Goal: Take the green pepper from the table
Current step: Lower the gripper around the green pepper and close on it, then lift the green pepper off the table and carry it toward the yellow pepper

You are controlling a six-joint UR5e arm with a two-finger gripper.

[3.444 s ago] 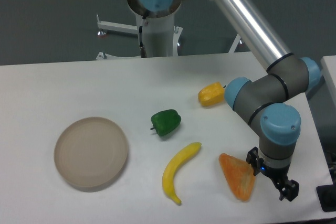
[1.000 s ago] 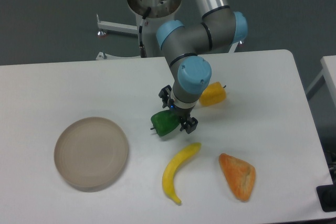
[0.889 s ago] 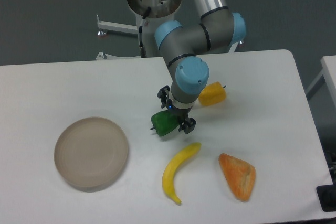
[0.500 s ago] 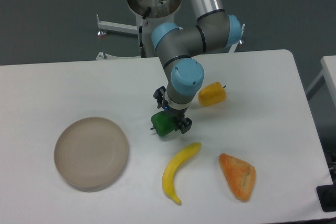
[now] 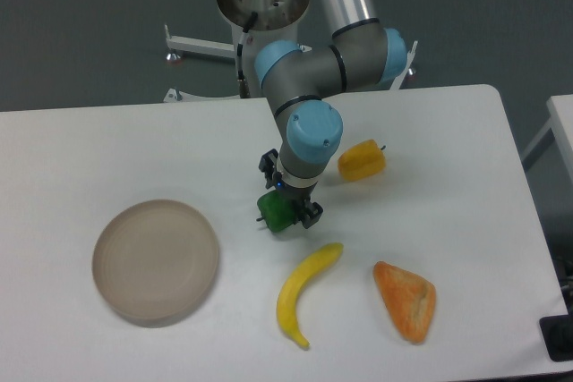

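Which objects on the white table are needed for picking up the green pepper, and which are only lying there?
Needed:
- small glossy dark-green toy pepper
- black two-finger gripper, right over it
- flat white table

Only lying there:
- yellow-orange pepper
- long yellow banana
- orange wedge-shaped piece
- round beige plate

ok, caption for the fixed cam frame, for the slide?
UR5e end effector poised over the green pepper on the white table.
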